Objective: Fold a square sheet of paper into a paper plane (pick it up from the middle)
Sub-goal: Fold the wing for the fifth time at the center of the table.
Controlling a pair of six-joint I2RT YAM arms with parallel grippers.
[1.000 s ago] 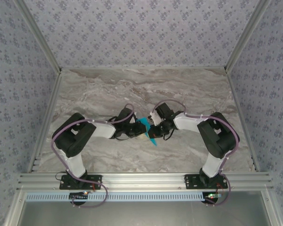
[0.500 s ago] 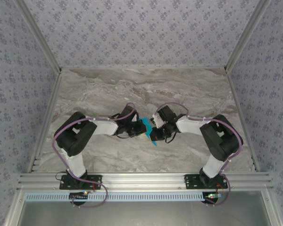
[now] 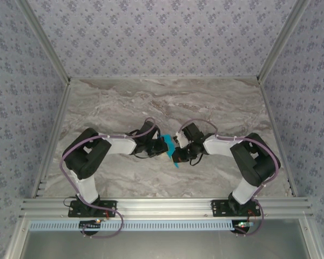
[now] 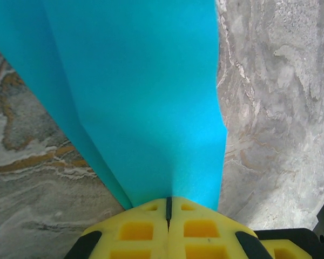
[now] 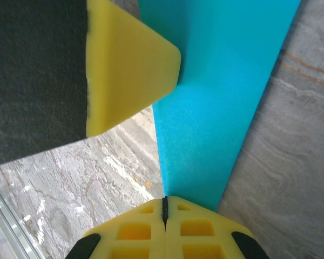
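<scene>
Left wrist: cyan paper [image 4: 151, 97] between tightly pressed left fingers [image 4: 135, 232].

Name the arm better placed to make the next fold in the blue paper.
Right, probably. The left fingers are shut on the paper at its broad creased part, a good anchor; the right fingers are shut on a narrower strip, and the free tip hangs on their side.
</scene>
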